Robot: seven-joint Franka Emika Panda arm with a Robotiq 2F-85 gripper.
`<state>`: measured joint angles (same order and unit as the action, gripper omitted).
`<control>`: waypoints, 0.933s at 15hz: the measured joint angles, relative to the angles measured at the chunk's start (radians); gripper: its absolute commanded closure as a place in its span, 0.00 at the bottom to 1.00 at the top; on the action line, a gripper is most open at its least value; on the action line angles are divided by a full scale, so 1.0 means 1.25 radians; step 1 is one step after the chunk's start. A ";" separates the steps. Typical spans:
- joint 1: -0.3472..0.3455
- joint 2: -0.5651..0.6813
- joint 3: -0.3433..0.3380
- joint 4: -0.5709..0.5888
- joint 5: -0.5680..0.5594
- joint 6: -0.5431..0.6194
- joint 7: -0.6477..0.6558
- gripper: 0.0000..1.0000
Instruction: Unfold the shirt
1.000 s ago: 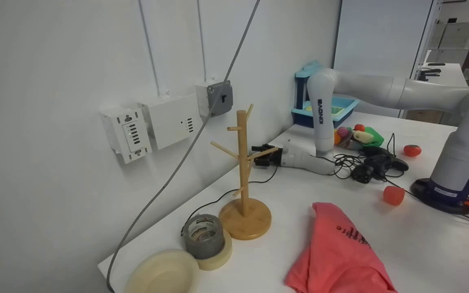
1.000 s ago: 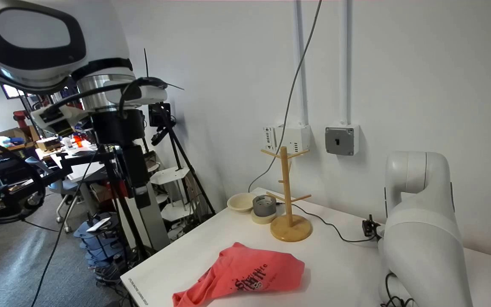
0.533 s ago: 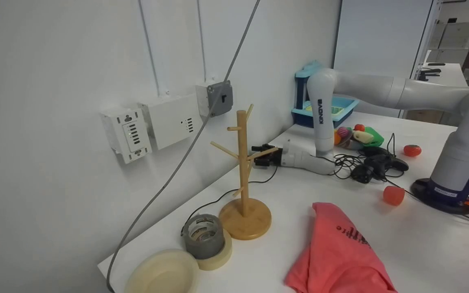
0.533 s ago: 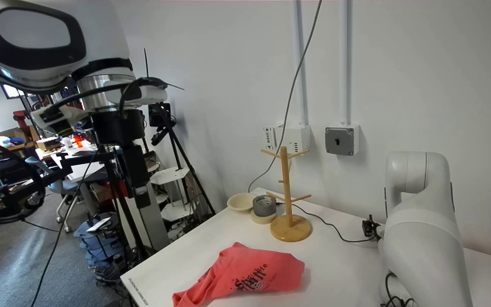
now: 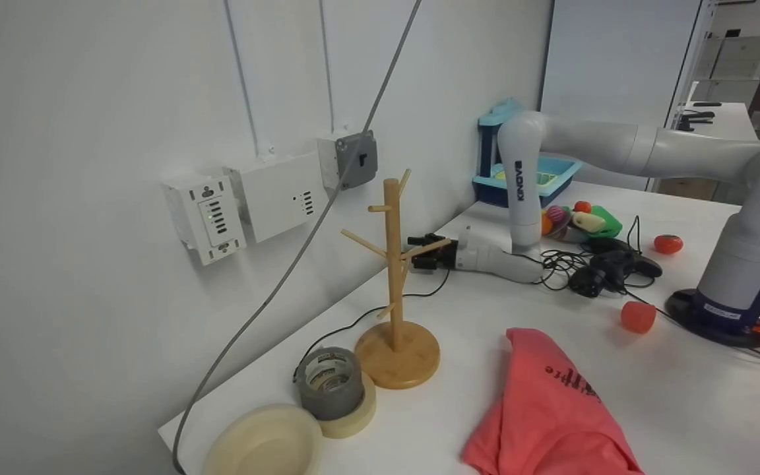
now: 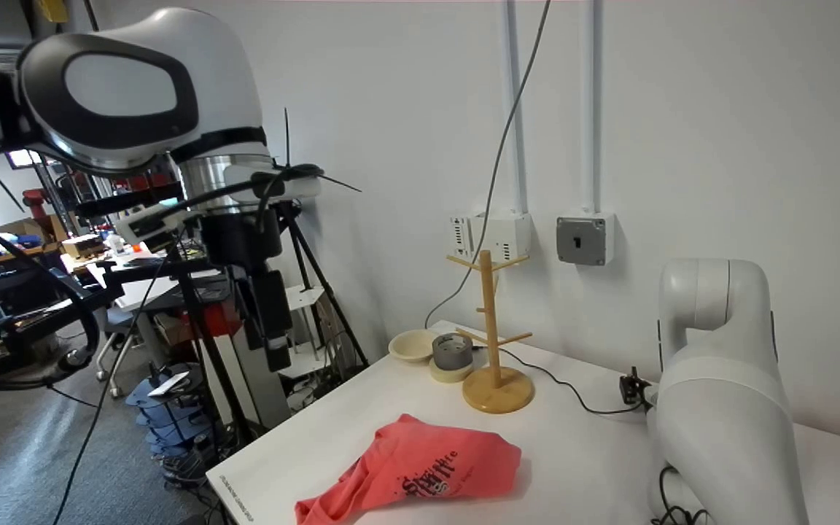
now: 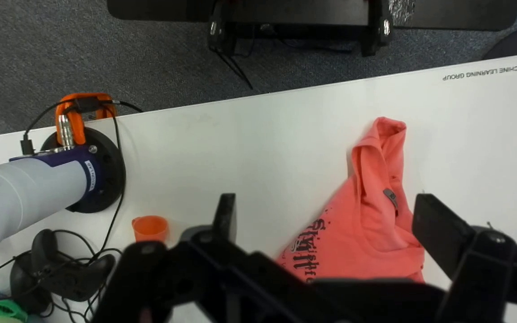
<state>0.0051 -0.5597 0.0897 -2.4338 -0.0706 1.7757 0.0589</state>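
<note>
Moved since the earlier frame: robot arm [image 6: 208, 171], nearer the shirt [image 7: 361, 242] in an exterior view. Jaws: parted, holding nothing. Shirt: crumpled on the counter [image 6: 580, 459], apart from them. Probable faults: pinching several stacked layers, so the bundle drags whole; a wide pull, toppling the mug stand [image 6: 493, 350]. Materials: soft, creased coral cloth, black lettering; beyond, wooden stand, round base, slim pegs; farther, shallow pale bowl [image 6: 413, 346].

The coral shirt [image 5: 548, 419] lies rumpled on the table [image 5: 469, 307]; a wooden mug tree [image 5: 394, 277] stands nearby.
</note>
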 measured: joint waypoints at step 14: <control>0.029 0.226 0.079 0.072 0.061 0.185 0.249 0.00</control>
<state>0.0410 -0.2766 0.1881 -2.3444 0.0052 2.0073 0.3699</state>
